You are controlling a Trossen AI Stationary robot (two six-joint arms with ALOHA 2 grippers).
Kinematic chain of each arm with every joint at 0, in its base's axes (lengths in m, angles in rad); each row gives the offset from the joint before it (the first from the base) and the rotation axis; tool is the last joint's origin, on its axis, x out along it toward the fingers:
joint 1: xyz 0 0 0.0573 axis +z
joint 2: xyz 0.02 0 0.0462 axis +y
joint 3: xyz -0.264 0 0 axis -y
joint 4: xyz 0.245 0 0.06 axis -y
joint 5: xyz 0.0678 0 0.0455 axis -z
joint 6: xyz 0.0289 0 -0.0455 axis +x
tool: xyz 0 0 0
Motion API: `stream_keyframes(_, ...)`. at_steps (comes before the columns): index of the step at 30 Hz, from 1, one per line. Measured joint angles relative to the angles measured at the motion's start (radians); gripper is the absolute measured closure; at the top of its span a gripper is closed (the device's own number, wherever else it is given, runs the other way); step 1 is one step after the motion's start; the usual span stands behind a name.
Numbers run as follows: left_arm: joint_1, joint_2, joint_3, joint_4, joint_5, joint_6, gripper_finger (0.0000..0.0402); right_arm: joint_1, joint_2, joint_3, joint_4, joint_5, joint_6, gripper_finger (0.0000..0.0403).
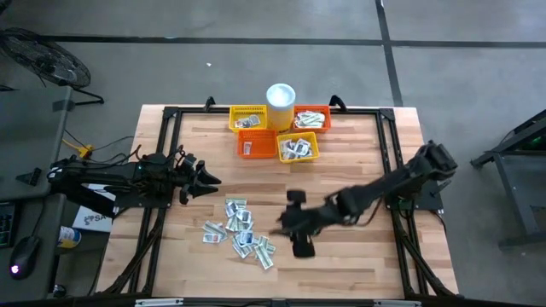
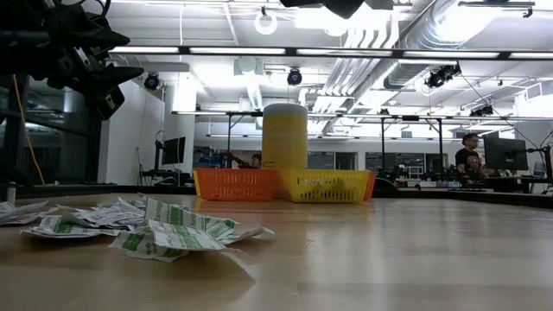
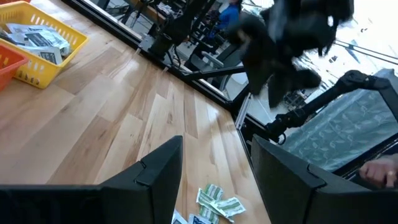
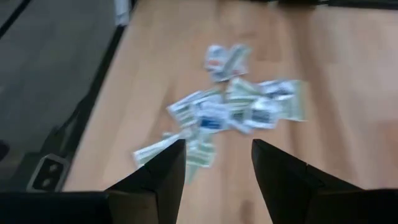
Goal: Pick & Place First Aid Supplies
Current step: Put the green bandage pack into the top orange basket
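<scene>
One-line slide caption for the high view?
Open right gripper nears scattered first aid packets; open left gripper waits beside them.

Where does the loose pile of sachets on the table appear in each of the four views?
High view: pile of sachets, lower centre, between the two arms.
Low view: left foreground, on the table.
Left wrist view: only a few sachets, low, between the two fingers.
Right wrist view: centre, beyond the fingers.
Shared landmark: the yellow basket; the right wrist view does not show it.

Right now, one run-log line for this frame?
left claw: open, waiting at table's left | right claw: open, empty, above table beside sachet pile | baskets: some sachets inside | stage: approaching pile
</scene>
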Motion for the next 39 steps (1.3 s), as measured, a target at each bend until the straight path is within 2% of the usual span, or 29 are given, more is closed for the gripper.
stream_keyframes(8,0.0,0.0,0.0,0.0,0.0,0.0,0.0211,0.132,0.147,0.0,0.075,-0.007,-0.114,0.0226)
stream_keyframes(15,0.0,0.0,0.0,0.0,0.0,0.0,0.0211,0.198,0.243,0.0,0.113,0.033,-0.214,0.0226)
stream_keyframes(26,0.0,0.0,0.0,0.0,0.0,0.0,0.0211,0.218,0.351,0.0,0.236,0.05,-0.324,0.0226)
stream_keyframes(39,0.0,0.0,0.0,0.0,0.0,0.0,0.0211,0.237,0.422,0.0,0.305,0.193,-0.374,0.0226)
